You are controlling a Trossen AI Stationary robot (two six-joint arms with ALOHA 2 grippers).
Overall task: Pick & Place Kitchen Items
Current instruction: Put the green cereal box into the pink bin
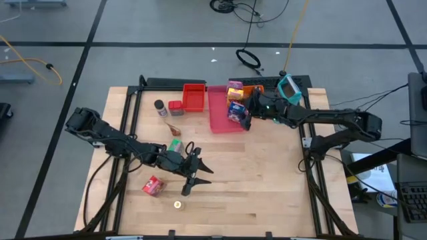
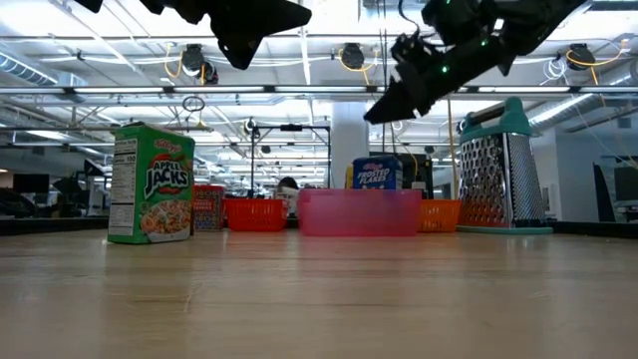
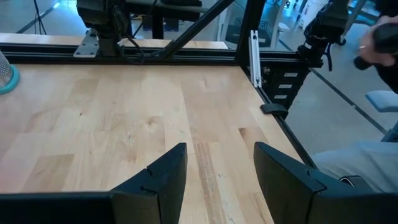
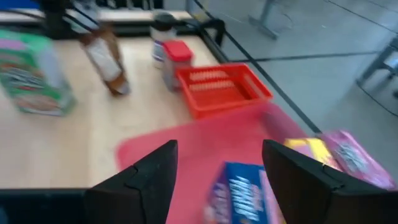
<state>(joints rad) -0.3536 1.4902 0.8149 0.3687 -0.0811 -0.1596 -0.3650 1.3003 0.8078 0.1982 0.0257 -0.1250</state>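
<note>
The kitchen items are spread over the wooden table. A blue box, a yellow box and a pink pouch sit in the pink tray. My right gripper hovers open just above the blue box, touching nothing. A green box, a small bottle, a dark-capped shaker and a red-capped jar stand left of the trays. A red box lies near the front left. My left gripper hangs open above bare wood.
A red basket stands beside the pink tray at the back. A teal-framed grater stands at the back right. A small yellow piece lies near the front edge. Bare wood stretches across the middle and right front.
</note>
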